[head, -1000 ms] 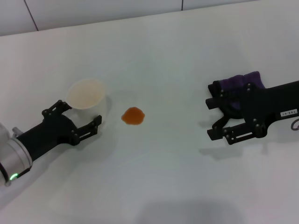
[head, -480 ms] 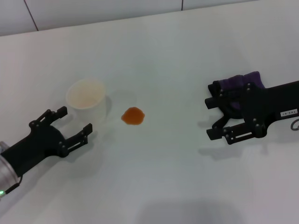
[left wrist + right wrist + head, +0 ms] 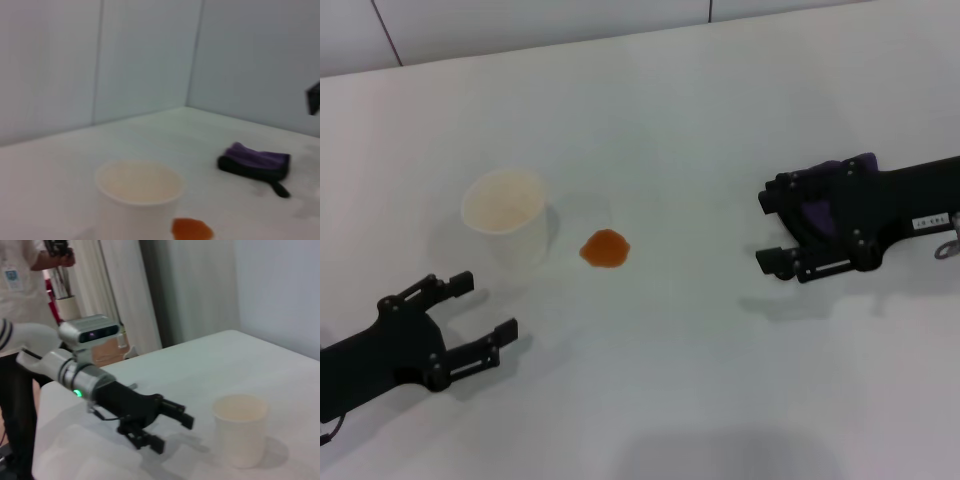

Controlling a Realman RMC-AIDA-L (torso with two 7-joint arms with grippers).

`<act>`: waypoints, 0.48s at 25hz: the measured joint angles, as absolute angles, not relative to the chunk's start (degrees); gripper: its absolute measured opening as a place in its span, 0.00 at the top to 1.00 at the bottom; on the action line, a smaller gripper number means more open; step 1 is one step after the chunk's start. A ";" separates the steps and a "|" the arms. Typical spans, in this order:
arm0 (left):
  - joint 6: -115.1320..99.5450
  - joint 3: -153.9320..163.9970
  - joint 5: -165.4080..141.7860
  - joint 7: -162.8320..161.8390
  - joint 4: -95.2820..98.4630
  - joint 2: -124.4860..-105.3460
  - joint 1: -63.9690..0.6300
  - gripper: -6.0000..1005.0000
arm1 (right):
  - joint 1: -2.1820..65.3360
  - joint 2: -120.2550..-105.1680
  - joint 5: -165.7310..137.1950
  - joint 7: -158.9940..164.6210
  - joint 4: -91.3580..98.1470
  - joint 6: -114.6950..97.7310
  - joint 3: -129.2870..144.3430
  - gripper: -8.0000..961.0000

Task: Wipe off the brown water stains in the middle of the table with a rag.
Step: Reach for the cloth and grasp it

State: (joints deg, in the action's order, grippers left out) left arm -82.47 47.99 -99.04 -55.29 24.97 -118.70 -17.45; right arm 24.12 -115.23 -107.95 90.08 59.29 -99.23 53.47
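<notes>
Backing off the cup, the left gripper gapes empty; the right gripper, jaws spread, hovers well above the rag, stain unwiped.

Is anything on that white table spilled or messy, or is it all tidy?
Yes: a small orange-brown puddle sits on the table beside an upright white cup. The purple rag lies under the right pincer, not yet used.
</notes>
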 joint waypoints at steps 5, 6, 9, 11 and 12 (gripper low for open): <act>-85.93 48.00 -104.57 -62.62 31.73 -118.57 -16.54 0.14 | 24.13 -115.19 -108.23 93.75 60.67 -95.58 55.26 0.29; -85.93 48.00 -104.57 -62.62 31.73 -118.57 -16.54 0.14 | 24.03 -115.15 -108.26 94.89 61.59 -94.44 56.32 0.30; -89.94 47.99 -106.97 -68.05 39.76 -118.74 -14.50 0.14 | 23.83 -115.04 -108.59 97.76 64.04 -92.31 58.66 0.30; -91.74 47.99 -107.87 -70.24 42.84 -118.91 -13.78 0.14 | 23.71 -115.00 -109.92 100.54 66.40 -90.93 59.81 0.30; -92.66 47.99 -108.35 -71.28 44.54 -118.96 -13.45 0.14 | 23.71 -115.00 -109.92 100.54 66.40 -90.93 59.81 0.30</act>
